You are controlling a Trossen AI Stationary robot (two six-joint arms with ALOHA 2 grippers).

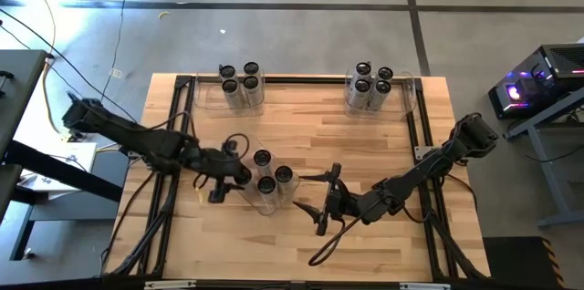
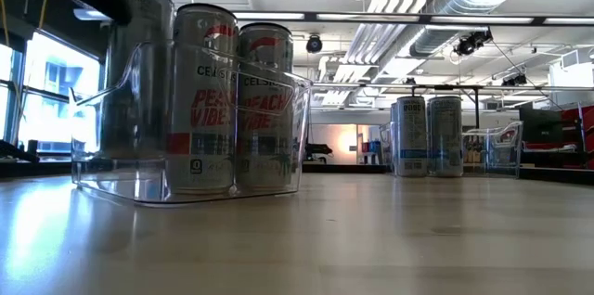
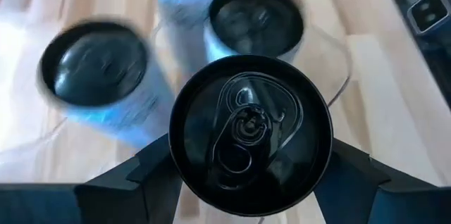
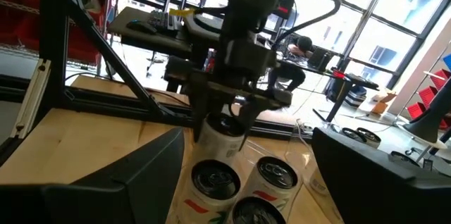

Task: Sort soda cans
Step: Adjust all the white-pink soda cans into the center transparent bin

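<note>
A clear bin [image 1: 258, 204] near the table's middle holds three soda cans [image 1: 274, 173], silver-sided with dark tops; they stand upright in the low view [image 2: 237, 100]. My left gripper [image 1: 235, 170] is at the bin's left end, shut on one more soda can [image 3: 250, 136], which the right wrist view [image 4: 225, 131] shows behind the other three. My right gripper [image 1: 321, 201] stands open just right of the bin, with nothing between its fingers. My left gripper pinches the can between its two fingers [image 3: 151, 175], one on each side of the wall just under the top rim [image 3: 184, 182]. It comes from the table's left, slanting downward. The can stays upright; whether its bottom rests in the bin, I cannot tell.
Two more clear bins stand at the far edge, one at far left [image 1: 205, 98] and one at far right [image 1: 411, 89], each with several cans. A black frame [image 1: 173, 144] runs around the wooden tabletop. Bare wood lies between the far bins and the middle bin.
</note>
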